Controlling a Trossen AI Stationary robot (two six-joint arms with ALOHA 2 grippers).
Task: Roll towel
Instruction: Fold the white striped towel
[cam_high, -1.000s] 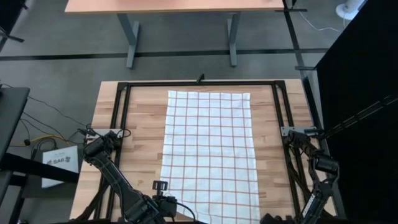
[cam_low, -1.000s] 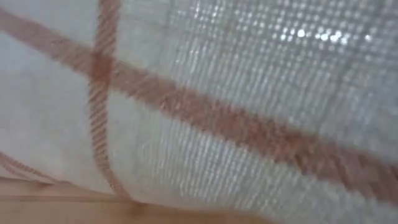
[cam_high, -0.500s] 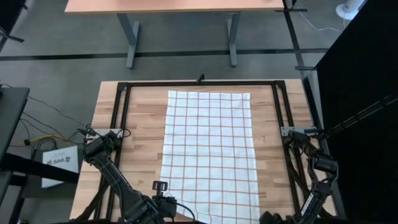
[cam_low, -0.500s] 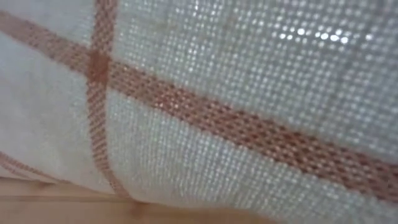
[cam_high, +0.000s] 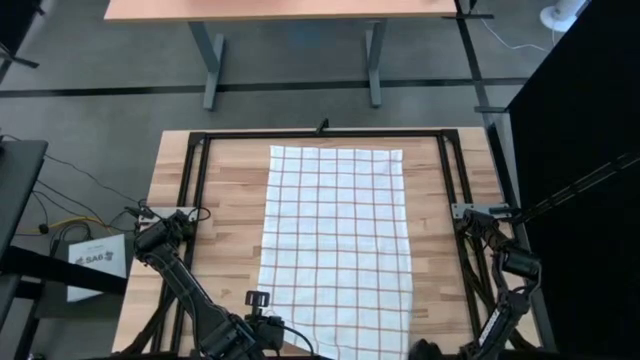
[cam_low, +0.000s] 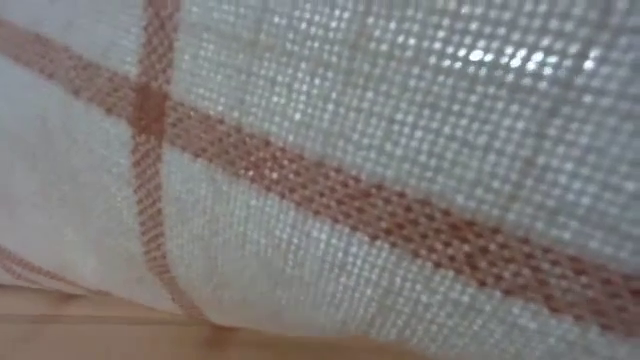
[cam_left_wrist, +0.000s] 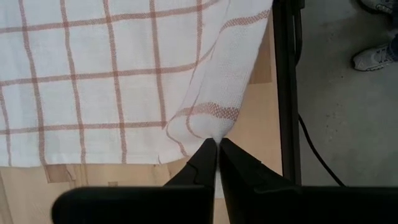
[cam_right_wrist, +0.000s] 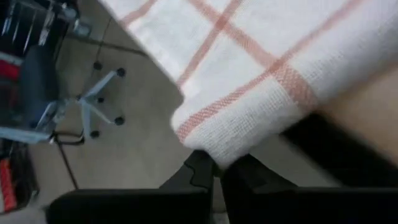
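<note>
The towel, white with a grid of reddish-brown lines, lies spread flat on the wooden table, its long sides running from far to near. Both arms reach in at the table's near edge. My left gripper is shut on the towel's near left corner, and my right gripper is shut on the near right corner. The near end of the towel hangs right in front of the low camera and fills that view. My left gripper pinches the towel's near left corner between its two fingers, slanting down from the left. The cloth rises from the table in a small peak at the fingers. The rest of the towel lies flat. My right gripper pinches the towel's near right corner between its two fingers, at the hem. The corner is lifted off the table and bunched at the fingers. One layer or several, I cannot tell.
A black rail frame runs around the table top. Another table stands beyond the far edge. An office chair stands on the floor, and a person's shoe shows past the table's rail.
My right arm has shifted slightly toward the table's left, and the towel's near right corner has drawn a little inward with it. The cloth in front of the low camera has moved slightly. The rest of the towel has stayed flat.
</note>
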